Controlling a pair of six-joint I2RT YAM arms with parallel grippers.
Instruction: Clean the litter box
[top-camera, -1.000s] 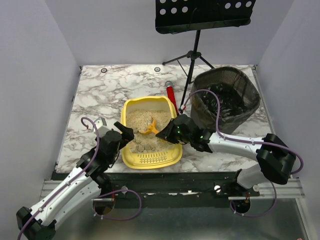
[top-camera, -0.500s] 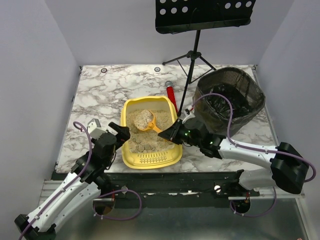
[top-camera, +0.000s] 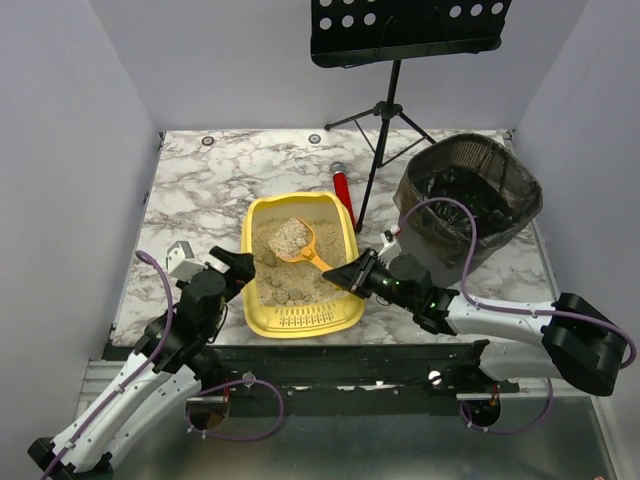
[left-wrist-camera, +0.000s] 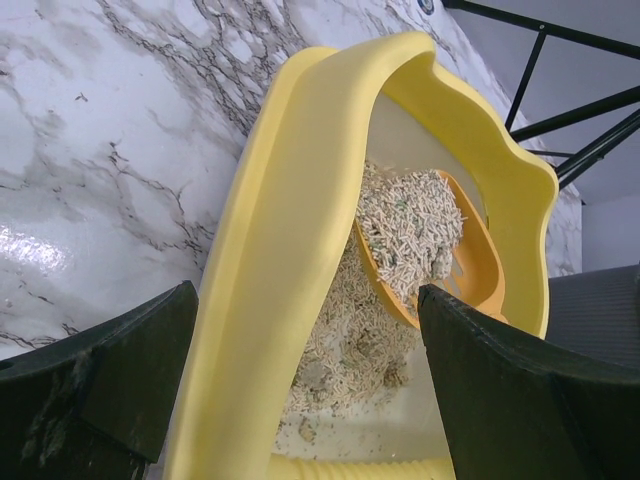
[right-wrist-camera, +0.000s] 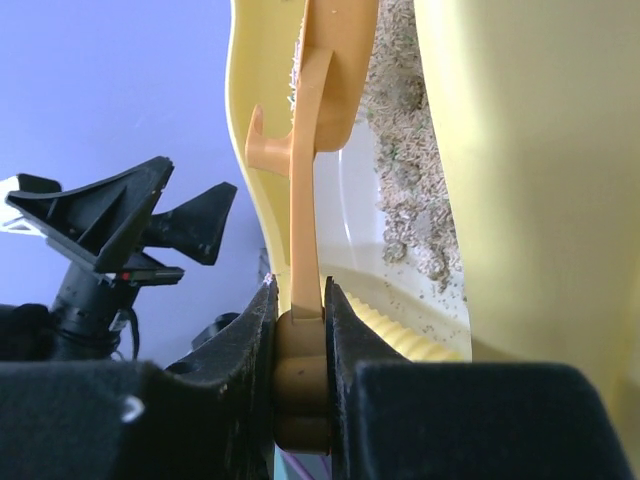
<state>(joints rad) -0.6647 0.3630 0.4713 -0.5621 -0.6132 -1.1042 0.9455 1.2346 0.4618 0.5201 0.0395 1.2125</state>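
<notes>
Marble-patterned worktop (top-camera: 200, 190): white with grey veins; it carried every item below.
Black music stand (top-camera: 400, 30): stood at the far side, with its tripod legs on the worktop.
Black mesh bin with dark liner (top-camera: 515, 195): sat at the right side, well apart from the tray.
Yellow rectangular plastic litter box (top-camera: 300, 318): lay at the centre near the front edge, its ridged lip toward the arms. Beige granular litter (top-camera: 285, 275) covered its floor.
Left end effector (top-camera: 238, 268): its jaws were spread wide and held nothing. In the wrist view (left-wrist-camera: 305, 390) the tray's left wall (left-wrist-camera: 270, 250) ran up between the two fingers. Contact could not be told.
Right end effector (top-camera: 345, 277): reached in over the tray's near right rim (right-wrist-camera: 520, 150). Its jaws (right-wrist-camera: 300, 300) were pinched tight on the end of the scoop handle.
Small orange-yellow slotted scoop (top-camera: 295, 240): was heaped with litter, its bowl over the far half of the tray (left-wrist-camera: 470, 260) and its handle running back to the right fingers (right-wrist-camera: 305, 150).
Red-handled tool (top-camera: 342, 188): lay just beyond the tray's far right corner.
</notes>
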